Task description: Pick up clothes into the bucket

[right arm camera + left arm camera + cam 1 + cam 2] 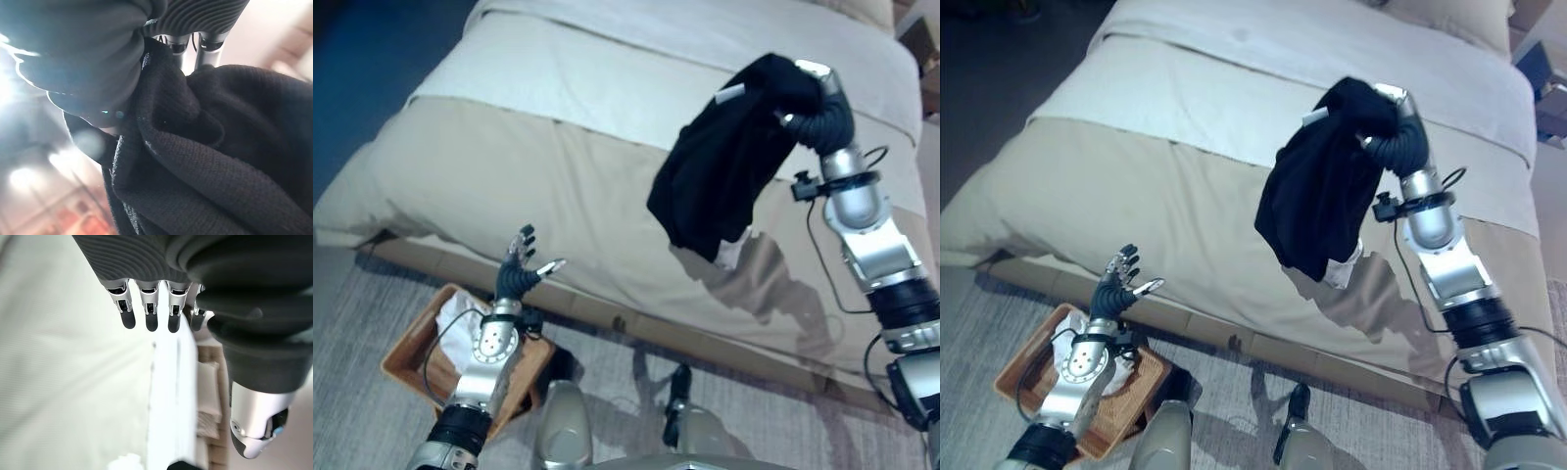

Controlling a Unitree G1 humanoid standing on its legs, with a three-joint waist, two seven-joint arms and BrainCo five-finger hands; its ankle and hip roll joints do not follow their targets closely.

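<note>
The bed (538,186) spreads wide before me, cream and beige covers reaching its near edge. Above it hangs the black garment (720,166), lifted clear of the covers and bunched in my right hand (813,83), whose fingers are curled tight into the cloth. Down on the floor beside the bed sits the basket (1023,367), white cloth (460,323) inside. My left hand (519,269) hovers over the bed's near edge, fingers spread, holding nothing.
</note>
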